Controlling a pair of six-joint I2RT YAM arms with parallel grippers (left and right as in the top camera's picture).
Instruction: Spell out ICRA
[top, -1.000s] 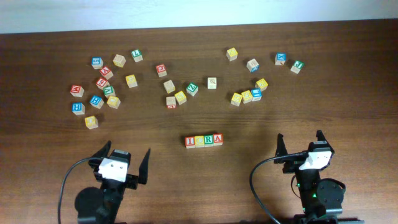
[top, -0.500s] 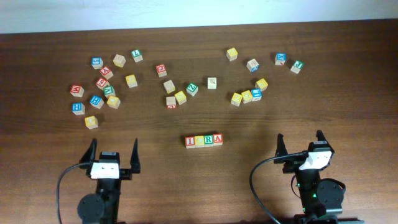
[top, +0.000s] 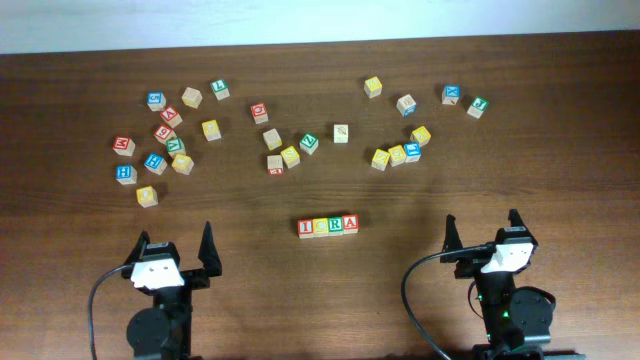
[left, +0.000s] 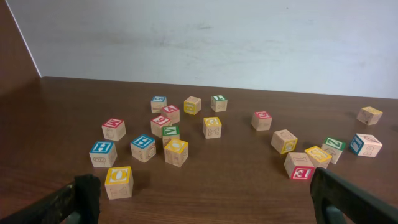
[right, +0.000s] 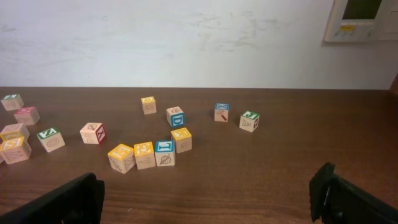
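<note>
Now the four-block row (top: 328, 226) lies with blocks touching, seemingly reading ICRA, between the left gripper (top: 176, 240) and right gripper (top: 481, 222), both spread wide.

site type: robotics lab / test bench, indoor.
evidence:
- left arm (top: 158, 322) + right arm (top: 515, 312): 2 robot arms at near edge of table (top: 560, 180), each w/ black cable (top: 404, 290) looping off it.
- table: dark wood-grain top, serves as work surface.
- wall (right: 186, 43): plain white, scuffed paint, meets table's far edge.
- wall panel (right: 360, 18): beige ctrl unit w/ small screen, top right in right wrist view; type unclear.
- letter blocks (top: 210, 129): many, scattered over far half; 4 in a row (top: 327, 226) reading icra at mid-table.
</note>
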